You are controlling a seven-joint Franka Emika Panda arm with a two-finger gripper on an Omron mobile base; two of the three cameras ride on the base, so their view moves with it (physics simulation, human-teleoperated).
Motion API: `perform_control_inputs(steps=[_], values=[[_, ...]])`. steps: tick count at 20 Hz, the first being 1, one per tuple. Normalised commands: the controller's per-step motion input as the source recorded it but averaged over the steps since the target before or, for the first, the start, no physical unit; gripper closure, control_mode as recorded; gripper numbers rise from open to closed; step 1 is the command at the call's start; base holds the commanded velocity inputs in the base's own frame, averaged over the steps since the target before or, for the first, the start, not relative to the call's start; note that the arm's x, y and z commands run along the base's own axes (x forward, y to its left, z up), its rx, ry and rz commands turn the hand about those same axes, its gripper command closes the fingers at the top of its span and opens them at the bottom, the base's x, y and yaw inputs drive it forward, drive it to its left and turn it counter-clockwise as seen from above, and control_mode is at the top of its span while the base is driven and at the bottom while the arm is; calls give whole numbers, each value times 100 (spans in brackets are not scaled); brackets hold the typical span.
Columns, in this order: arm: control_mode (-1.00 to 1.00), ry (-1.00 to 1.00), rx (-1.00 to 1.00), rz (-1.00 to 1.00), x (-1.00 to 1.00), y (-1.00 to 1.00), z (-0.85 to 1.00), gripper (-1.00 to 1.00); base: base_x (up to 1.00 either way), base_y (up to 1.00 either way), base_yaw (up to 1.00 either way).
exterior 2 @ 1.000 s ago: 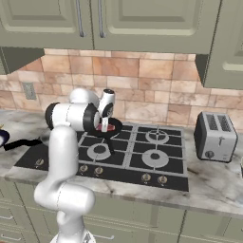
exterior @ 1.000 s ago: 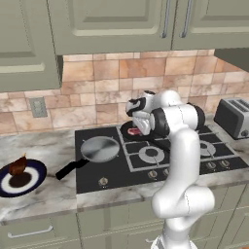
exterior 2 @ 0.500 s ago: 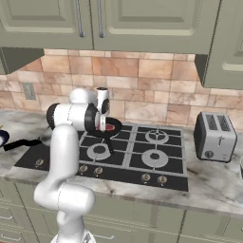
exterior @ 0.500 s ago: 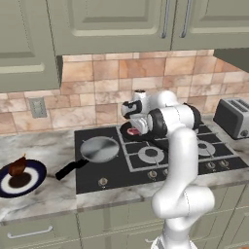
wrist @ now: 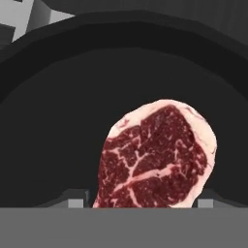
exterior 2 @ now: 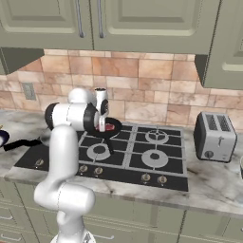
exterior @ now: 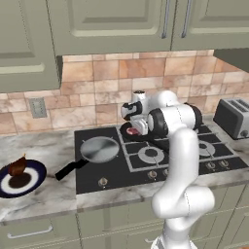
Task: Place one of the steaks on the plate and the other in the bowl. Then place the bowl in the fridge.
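A pinkish-red steak [wrist: 155, 155] with pale edges lies in a black pan [wrist: 58, 121] on the stove's back left burner. My gripper [wrist: 140, 203] is down in that pan, open, with one fingertip close on each side of the steak. The base views show the hand [exterior: 137, 127] [exterior 2: 101, 124] low over the pan [exterior: 127, 136] [exterior 2: 114, 133], with the steak [exterior: 132, 131] [exterior 2: 109, 126] just under it. The darker steak [exterior: 18, 166] rests on the navy-rimmed plate [exterior: 9, 187] on the counter at far left. The bowl and the fridge are out of view.
A silver frying pan [exterior: 98, 148] with a black handle sits on the front left burner. A toaster [exterior: 233, 116] [exterior 2: 214, 135] stands on the counter right of the stove. Wall cabinets hang overhead and a tiled wall runs behind.
The hand has barely moved, staying low over the black pan and the pinkish-red steak. The plate, the silver pan and the toaster have stayed put.
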Motion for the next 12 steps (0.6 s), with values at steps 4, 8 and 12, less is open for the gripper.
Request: perform_control_inputs(steps=[4,8,12], values=[[-100,-9,0,-3,-58,0,-61,100,0,0,0],[-100,-22,1,-4,-46,0,-4,100,0,0,0],[-100,-33,5,-6,-47,0,25,100,0,0,0]])
